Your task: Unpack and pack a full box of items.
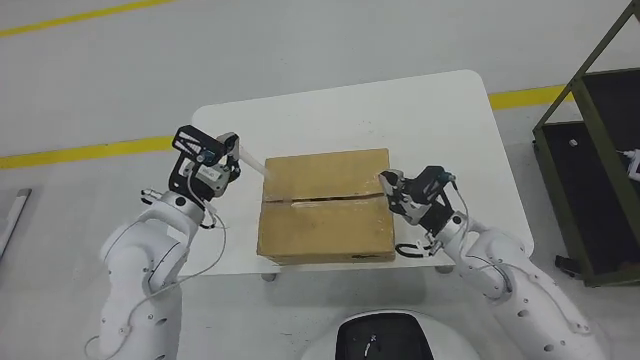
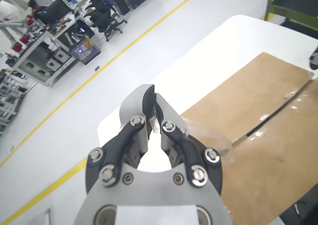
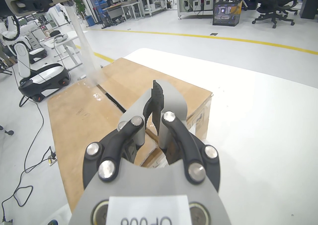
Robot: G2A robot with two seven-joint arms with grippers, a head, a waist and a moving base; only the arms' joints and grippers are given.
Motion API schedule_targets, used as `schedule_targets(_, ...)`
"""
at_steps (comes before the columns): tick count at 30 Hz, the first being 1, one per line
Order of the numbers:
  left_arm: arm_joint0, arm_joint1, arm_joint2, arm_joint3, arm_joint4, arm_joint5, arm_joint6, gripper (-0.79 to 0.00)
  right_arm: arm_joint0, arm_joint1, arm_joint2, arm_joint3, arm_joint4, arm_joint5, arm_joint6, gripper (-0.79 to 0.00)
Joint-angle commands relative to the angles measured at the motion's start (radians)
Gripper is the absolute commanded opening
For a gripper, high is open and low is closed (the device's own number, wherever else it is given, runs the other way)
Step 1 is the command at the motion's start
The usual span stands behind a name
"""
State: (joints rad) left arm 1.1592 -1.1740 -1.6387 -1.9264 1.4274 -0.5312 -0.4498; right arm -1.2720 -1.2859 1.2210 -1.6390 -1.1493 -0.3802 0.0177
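Centre-left, our left gripper [image 1: 231, 147] pinches the tape [image 1: 252, 163] to unseal the box [image 1: 325, 210]; our right gripper [image 1: 392, 188] (fingers pressed together) likely steadies it.

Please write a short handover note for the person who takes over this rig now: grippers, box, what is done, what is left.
Left gripper: shut on the clear tape strip, raised above the box, with its lower end stuck at the seam.
Right gripper: shut, nothing seen in it, at the seam's other end.
Box: on the white table, flaps closed.
Done: tape peeled up.
Left: free tape, open flaps, unpack, repack.
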Motion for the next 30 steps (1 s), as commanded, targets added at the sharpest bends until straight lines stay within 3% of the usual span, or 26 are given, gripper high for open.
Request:
schedule_targets(1,0.004,0.004,-0.032,0.003,0.015,0.018,0.007,-0.785,0.009,0.0,-0.003,0.012,0.001,-0.004,0.003,-0.785)
schedule_targets(16,-0.011,0.026,-0.166,0.143,0.128,0.16,0.05,-0.785,0.043,0.001,-0.014,0.057,-0.01,-0.03,0.012,-0.785)
schedule_targets(30,-0.015,0.042,-0.197,0.268,0.192,0.206,0.082,-0.785,0.044,0.004,-0.011,0.061,-0.019,-0.032,0.016,-0.785)
